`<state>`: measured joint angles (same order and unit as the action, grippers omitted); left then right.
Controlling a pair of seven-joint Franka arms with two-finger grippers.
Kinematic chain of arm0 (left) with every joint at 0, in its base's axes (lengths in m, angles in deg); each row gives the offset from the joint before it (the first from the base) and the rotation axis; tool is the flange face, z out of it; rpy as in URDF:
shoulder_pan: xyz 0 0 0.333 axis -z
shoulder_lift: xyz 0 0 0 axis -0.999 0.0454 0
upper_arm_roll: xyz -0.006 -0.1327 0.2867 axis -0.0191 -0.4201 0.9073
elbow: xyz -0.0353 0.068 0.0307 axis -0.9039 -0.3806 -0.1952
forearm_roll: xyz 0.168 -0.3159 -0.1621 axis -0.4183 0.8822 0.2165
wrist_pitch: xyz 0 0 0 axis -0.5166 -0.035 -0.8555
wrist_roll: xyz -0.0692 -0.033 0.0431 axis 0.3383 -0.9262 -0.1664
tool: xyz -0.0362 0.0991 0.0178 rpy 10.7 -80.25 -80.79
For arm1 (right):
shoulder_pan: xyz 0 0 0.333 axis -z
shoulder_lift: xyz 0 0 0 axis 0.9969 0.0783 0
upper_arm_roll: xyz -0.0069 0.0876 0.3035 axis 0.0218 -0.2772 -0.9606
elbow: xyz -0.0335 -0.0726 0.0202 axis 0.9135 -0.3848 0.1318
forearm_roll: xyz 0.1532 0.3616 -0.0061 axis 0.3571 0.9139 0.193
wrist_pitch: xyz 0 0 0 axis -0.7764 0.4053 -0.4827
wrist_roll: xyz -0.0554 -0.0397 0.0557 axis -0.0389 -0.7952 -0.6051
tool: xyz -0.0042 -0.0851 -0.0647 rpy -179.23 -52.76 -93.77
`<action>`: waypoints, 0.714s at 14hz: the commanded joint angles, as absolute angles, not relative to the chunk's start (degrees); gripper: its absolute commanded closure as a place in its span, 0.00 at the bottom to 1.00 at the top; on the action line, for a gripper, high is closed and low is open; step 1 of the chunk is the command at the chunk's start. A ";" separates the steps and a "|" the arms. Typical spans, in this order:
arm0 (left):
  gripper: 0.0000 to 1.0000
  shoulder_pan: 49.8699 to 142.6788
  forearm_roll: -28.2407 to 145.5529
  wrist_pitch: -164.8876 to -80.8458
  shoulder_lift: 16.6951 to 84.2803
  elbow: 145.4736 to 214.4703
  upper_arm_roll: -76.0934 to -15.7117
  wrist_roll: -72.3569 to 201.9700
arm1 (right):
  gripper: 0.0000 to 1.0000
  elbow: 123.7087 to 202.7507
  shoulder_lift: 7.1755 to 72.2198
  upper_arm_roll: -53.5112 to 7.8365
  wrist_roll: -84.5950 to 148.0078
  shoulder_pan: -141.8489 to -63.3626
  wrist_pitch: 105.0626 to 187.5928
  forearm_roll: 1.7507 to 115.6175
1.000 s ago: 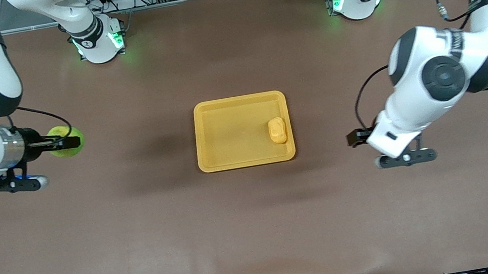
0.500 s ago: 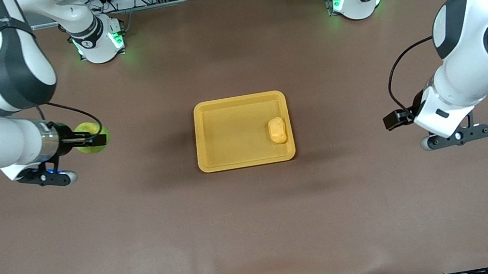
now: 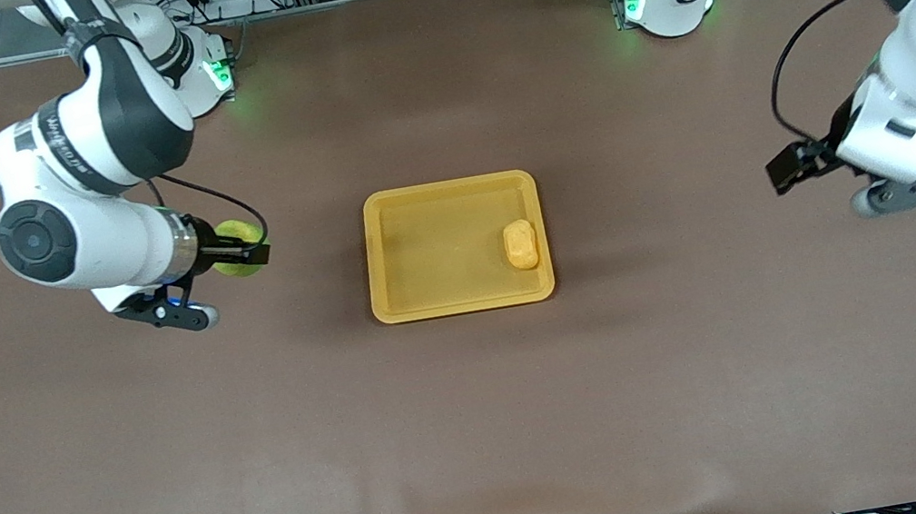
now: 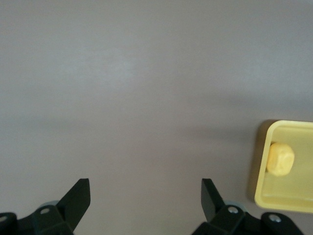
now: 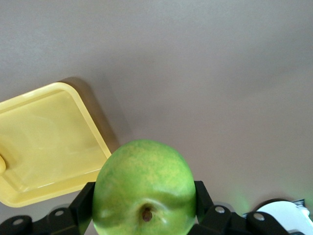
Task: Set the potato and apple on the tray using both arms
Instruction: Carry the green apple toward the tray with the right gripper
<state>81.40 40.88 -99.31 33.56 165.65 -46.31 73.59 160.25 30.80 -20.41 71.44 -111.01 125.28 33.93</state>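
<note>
I am carrying the apple (image 3: 238,248) clamped in the right gripper (image 3: 248,255) jaws over the table (image 3: 486,436) toward the tray (image 3: 438,302), where the potato (image 3: 520,244) is lying, while the left gripper (image 3: 786,170) is moving up and away from it, jaws apart and empty.

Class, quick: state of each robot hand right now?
Left hand: open, empty.
Right hand: closed, holding the apple.

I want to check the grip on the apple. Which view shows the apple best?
The right wrist view: the apple fills it, clamped between the right tool's fingers. The front view shows only a green sliver. The left wrist view misses it.
</note>
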 commanded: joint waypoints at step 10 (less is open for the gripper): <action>0.00 87.04 46.06 -91.31 22.24 169.99 -34.52 63.45 | 1.00 168.53 34.16 -19.85 89.90 -125.57 143.90 34.93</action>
